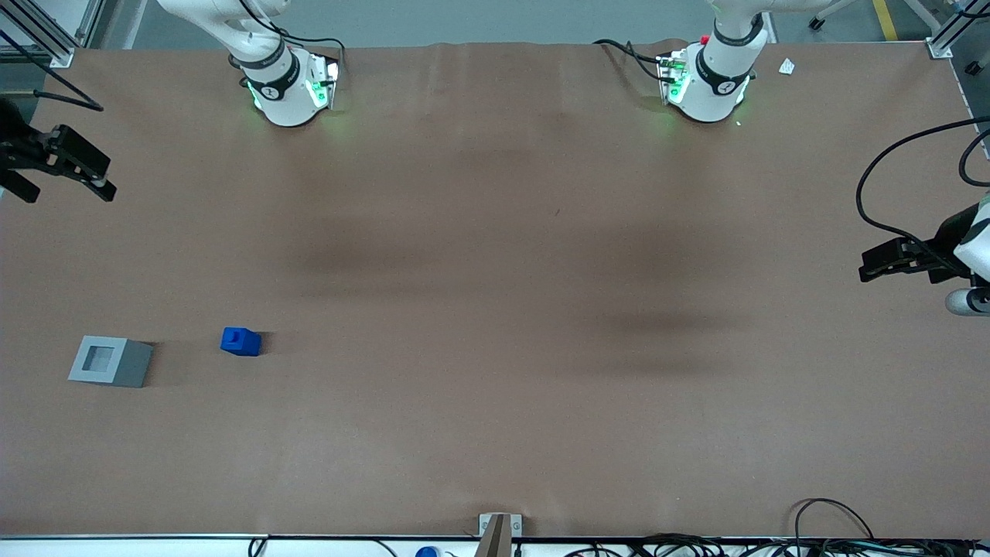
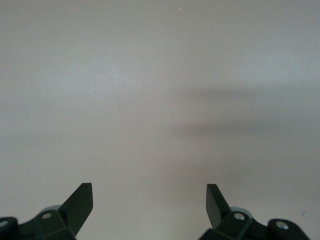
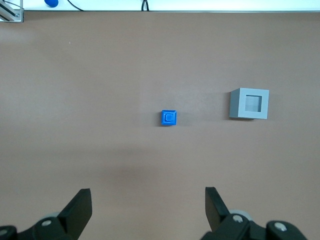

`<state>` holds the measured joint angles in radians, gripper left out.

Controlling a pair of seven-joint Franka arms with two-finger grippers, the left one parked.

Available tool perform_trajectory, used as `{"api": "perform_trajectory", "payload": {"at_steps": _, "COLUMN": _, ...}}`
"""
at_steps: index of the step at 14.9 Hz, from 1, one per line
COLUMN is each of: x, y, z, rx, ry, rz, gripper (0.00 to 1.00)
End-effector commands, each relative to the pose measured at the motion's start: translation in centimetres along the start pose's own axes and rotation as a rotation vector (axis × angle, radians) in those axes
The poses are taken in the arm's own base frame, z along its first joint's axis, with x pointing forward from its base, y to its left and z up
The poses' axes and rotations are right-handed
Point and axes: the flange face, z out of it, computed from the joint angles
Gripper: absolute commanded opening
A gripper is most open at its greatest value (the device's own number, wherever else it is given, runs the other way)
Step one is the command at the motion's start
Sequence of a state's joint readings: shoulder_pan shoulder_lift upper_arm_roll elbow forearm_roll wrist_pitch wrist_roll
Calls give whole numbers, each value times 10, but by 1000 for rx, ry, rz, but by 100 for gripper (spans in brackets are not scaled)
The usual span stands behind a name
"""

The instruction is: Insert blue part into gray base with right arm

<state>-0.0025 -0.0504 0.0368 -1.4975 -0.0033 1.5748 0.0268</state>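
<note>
1. Nearest the front camera, a small metal bracket (image 1: 500,527) sits at the table's near edge, with a tangle of black cables (image 1: 773,541) running along that edge toward the parked arm's end.
2. The brown paper-covered table (image 1: 495,433) stretches bare through its middle, marked only by soft shadows.
3. Farther from the camera, toward the working arm's end, the light gray square block with a square recess in its upper face, the gray base (image 1: 110,361), rests flat on the table, recess facing up; it also shows in the right wrist view (image 3: 249,103).
4. Beside it, apart from it and slightly farther from the front camera, stands the small bright blue plastic block, the blue part (image 1: 240,341), with its narrower square stud pointing up (image 3: 169,117). Bare table lies between the two; they do not touch.
5. Farther still, at the working arm's end of the table, the black two-finger gripper (image 1: 99,179) of the right arm hangs above the table, well apart from both blocks and holding nothing.
6. In the right wrist view its two dark fingertips (image 3: 79,207) stand wide apart, released, with only brown table between them (image 3: 147,210).
7. Farthest off, the white arm bases with green lights (image 1: 290,89) stand on the table's edge.
</note>
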Motion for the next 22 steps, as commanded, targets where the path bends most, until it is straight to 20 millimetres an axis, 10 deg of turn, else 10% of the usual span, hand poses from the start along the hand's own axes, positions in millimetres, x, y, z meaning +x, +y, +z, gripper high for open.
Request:
{"api": "perform_trajectory", "payload": {"at_steps": 1, "x": -3, "y": -1, "z": -3, "rx": 6, "ry": -31, "rz": 4, "gripper": 100}}
{"api": "perform_trajectory", "payload": {"at_steps": 10, "x": 5, "y": 15, "z": 16, "rx": -96, "ry": -57, "rz": 17, "gripper": 100}}
{"api": "perform_trajectory", "payload": {"at_steps": 15, "x": 6, "y": -9, "z": 17, "rx": -110, "ry": -56, "rz": -37, "gripper": 100}}
{"api": "perform_trajectory", "payload": {"at_steps": 22, "x": 61, "y": 16, "z": 135, "rx": 22, "ry": -149, "rz": 49, "gripper": 100}}
